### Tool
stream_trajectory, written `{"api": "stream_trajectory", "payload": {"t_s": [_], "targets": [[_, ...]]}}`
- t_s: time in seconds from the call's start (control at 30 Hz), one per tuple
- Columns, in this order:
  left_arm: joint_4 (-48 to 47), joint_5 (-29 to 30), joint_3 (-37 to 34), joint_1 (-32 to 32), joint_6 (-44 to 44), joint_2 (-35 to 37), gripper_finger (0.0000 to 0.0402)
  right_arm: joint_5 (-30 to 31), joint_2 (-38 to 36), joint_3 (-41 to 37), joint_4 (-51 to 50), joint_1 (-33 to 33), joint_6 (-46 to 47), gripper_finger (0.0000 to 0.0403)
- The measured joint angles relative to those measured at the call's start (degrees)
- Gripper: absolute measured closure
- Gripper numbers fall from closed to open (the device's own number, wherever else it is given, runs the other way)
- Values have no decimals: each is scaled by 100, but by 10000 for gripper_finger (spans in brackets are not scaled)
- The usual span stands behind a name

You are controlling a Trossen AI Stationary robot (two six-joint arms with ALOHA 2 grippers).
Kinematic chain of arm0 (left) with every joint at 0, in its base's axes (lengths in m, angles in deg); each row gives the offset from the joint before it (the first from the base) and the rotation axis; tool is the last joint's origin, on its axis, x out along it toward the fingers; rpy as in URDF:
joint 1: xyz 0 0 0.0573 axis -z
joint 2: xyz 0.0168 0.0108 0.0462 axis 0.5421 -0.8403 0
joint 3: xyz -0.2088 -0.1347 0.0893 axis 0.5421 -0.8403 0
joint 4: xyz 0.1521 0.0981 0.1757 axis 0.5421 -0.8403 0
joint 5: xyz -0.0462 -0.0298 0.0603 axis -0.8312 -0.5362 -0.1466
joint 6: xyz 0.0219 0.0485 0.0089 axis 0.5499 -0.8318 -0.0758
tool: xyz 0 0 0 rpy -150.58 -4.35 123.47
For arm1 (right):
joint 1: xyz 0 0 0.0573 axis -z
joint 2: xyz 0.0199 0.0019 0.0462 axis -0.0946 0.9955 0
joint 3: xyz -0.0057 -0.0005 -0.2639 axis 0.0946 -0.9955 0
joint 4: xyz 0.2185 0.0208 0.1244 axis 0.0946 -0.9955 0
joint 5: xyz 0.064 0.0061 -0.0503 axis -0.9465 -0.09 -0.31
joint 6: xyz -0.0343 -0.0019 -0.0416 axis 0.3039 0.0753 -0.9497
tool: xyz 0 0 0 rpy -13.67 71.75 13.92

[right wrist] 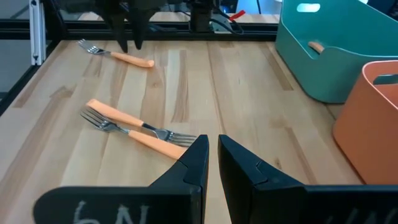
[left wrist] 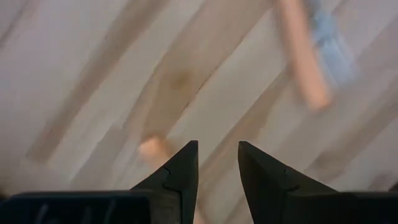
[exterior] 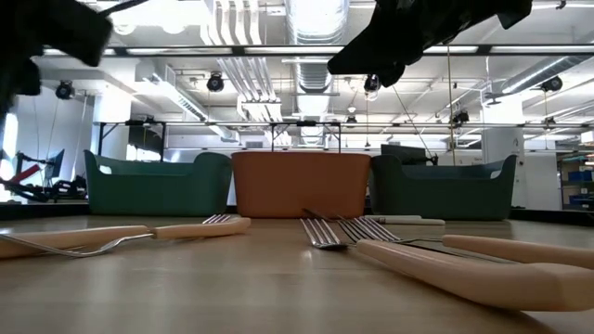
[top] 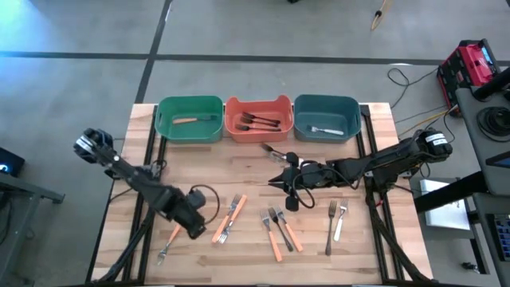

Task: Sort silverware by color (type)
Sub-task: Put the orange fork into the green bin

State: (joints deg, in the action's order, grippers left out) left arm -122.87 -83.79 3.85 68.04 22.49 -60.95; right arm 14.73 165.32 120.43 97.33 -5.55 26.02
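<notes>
Mostly slim orange-handled forks (top: 229, 217), planked wooden table (top: 382, 255), plastic bins (top: 256, 118)

Grey concrete floor (top: 263, 28); ceiling ducts (exterior: 316, 19) overhead

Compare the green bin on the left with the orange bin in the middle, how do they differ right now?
The green bin holds a single orange-handled fork; the orange bin holds several dark-handled forks. The green bin sits at the row's end, while the orange bin stands between it and the blue-grey bin. Both are similar tubs in shape and size, lined up along the table's far edge.
</notes>
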Motion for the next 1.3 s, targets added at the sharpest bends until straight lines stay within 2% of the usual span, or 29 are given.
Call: {"api": "stream_trajectory", "payload": {"t_s": [0.17, 0.4, 0.67, 0.93, 1.1, 1.3], "targets": [[-40, -745, -260, 155, 467, -239, 310, 2, 0, 0, 0, 0, 17, 376], [55, -716, -617, 331, 1055, -191, 311, 3, 2, 0, 0, 0, 21, 376], [193, -683, -948, 351, 1238, -188, 253, 4, 2, 0, 3, 0, 24, 376], [1283, -680, -1440, 375, 1243, -186, 210, 4, 2, 0, 4, 0, 24, 376], [1367, -681, -1663, 373, 1533, -166, 217, 4, 2, 0, 6, 0, 24, 376], [1372, -530, -1782, 379, 1595, -160, 248, 9, 4, 0, 7, 0, 26, 376]]}}
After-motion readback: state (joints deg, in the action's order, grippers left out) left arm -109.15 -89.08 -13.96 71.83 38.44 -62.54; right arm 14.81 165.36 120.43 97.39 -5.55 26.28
